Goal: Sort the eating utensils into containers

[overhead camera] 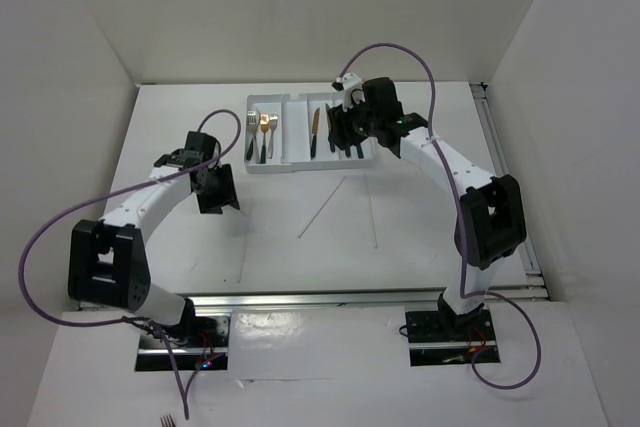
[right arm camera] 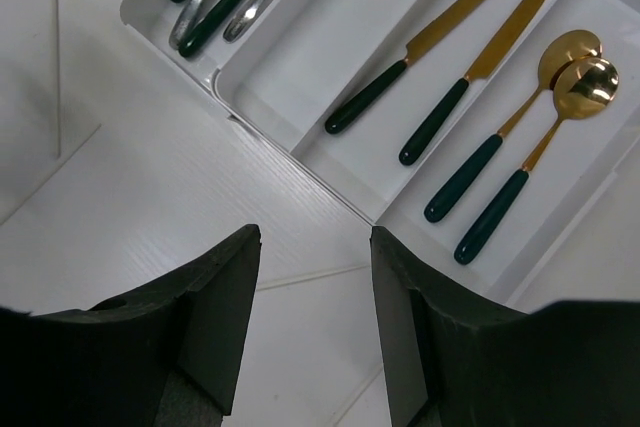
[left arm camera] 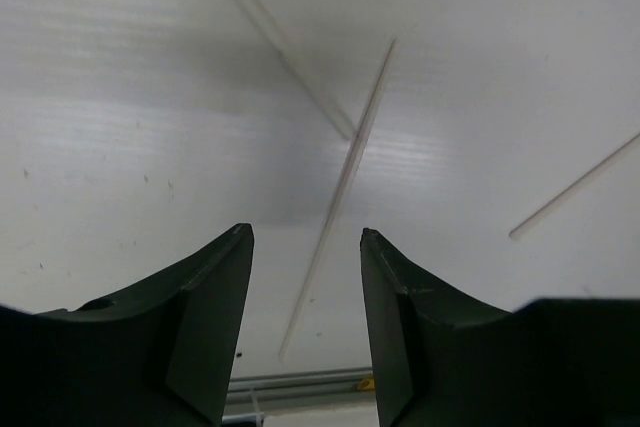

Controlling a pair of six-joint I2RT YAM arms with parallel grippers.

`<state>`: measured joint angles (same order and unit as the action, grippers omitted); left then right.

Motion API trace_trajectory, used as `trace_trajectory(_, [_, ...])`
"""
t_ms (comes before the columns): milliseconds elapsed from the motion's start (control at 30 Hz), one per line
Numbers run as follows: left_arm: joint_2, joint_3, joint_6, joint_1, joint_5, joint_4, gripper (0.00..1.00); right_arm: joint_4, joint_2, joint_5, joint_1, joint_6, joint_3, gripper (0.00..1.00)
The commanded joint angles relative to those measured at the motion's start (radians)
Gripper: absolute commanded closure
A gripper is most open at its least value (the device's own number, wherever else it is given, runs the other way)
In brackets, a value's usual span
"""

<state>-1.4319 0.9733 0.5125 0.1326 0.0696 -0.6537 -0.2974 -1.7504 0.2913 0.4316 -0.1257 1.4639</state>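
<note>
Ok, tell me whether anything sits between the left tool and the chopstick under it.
Nothing visible does. The left tool hangs open above the chopstick, which lies among others on the table, in line with the tool's opening.

**Robot lab test cell**

Boxed in by plain white panels at left, right and top of frame. Floored with a white tabletop. Fitted with 2 robot arms, left arm and right arm, bolted on black plates by an aluminium rail along the bottom. Strung with loose purple cables.
</note>
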Motion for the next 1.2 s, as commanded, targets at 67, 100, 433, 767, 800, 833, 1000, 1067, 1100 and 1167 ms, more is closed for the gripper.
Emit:
trace_trajectory(67, [-0.136,0.151,-0.009,-0.001,-0.050,0.009,0.40,0.024,0.051,-0.001,-0.013,-0.017,0.001,0.44])
trace_trajectory(100, [-0.177,0.165,-0.009,-0.001,-0.050,0.000,0.43,0.015,0.051,-0.001,-0.013,-0.017,0.001,0.44])
trace_trajectory(433, [-0.372,0.277,0.054,-0.001,-0.050,-0.038,0.45,-0.017,0.032,0.000,-0.080,-0.035,0.019,0.46])
trace_trajectory(767, [-0.479,0.335,0.095,-0.001,-0.097,-0.047,0.44,-0.072,-0.032,0.034,-0.123,-0.035,0.098,0.48])
trace_trajectory(800, [-0.479,0.335,0.095,-0.001,-0.109,-0.047,0.44,-0.072,-0.044,0.034,-0.132,-0.035,0.107,0.48])
trace_trajectory(833, [-0.490,0.326,0.095,-0.010,-0.110,-0.047,0.46,-0.083,-0.044,0.043,-0.143,-0.035,0.122,0.48])
trace_trajectory(1000, [-0.525,0.326,0.104,-0.047,-0.142,-0.047,0.48,-0.115,-0.075,0.062,-0.177,-0.035,0.154,0.49])
trace_trajectory(1067, [-0.538,0.326,0.095,-0.056,-0.152,-0.047,0.52,-0.126,-0.075,0.071,-0.186,-0.035,0.165,0.51])
trace_trajectory(1100, [-0.538,0.337,0.095,-0.065,-0.152,-0.047,0.55,-0.135,-0.075,0.071,-0.186,-0.035,0.165,0.51])
trace_trajectory(1167, [-0.565,0.337,0.086,-0.074,-0.152,-0.037,0.68,-0.144,-0.084,0.080,-0.195,-0.026,0.165,0.52])
